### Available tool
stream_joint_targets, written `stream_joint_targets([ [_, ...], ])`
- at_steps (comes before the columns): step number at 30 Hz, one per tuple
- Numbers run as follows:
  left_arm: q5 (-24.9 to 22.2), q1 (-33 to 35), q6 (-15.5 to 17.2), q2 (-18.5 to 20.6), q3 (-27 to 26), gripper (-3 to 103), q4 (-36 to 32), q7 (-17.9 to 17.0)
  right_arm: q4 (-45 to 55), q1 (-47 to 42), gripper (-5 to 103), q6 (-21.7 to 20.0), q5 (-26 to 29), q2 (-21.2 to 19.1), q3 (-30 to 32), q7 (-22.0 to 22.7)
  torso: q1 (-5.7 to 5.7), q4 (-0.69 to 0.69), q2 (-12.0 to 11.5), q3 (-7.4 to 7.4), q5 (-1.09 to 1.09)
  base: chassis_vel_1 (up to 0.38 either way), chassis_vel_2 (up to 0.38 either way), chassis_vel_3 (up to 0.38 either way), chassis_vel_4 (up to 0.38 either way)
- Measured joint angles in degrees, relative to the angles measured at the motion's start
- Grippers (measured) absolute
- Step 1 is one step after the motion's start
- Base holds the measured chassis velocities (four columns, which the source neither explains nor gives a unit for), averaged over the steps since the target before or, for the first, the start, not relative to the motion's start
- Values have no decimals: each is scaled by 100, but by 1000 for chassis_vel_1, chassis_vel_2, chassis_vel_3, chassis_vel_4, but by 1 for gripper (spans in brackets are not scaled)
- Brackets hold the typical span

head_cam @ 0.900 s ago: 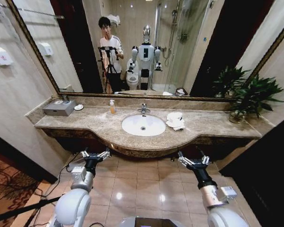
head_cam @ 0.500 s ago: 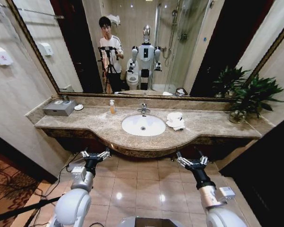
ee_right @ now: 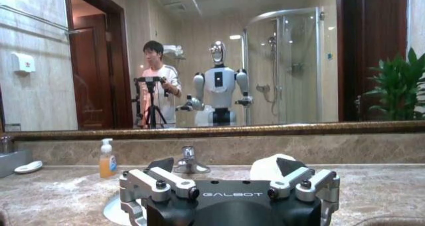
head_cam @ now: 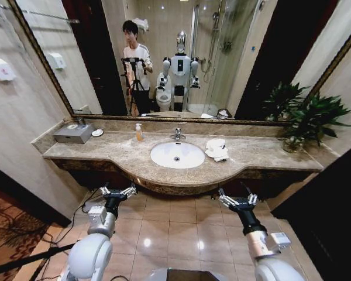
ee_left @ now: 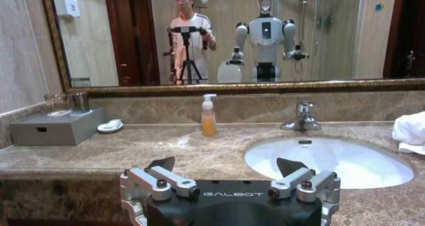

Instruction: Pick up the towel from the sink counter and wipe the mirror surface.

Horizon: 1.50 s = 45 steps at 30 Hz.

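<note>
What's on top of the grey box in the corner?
Two glasses stand on the grey box at the counter's left end. Whether anything is inside the box cannot be seen; it is closed.

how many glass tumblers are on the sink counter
2, side by side on the grey box at the far left end of the sink counter: one tumbler nearer the side wall, the other tumbler beside it. Others could be hidden.
</note>
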Motion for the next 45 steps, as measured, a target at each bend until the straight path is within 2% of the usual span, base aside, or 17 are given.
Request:
stream_joint_targets([
  [13, 0, 0, 0, 0, 0, 100, 0, 0, 0, 49, 100, 10, -159, 90, -80, -4, -2, 0, 1, 0, 0, -18, 20, 21, -14],
  [45, 0, 0, 0, 0, 0, 100, 0, 0, 36, 134, 100, -70, -175, 109, -117, -37, 2, 1, 0, 1, 0, -108, 105, 104, -107],
])
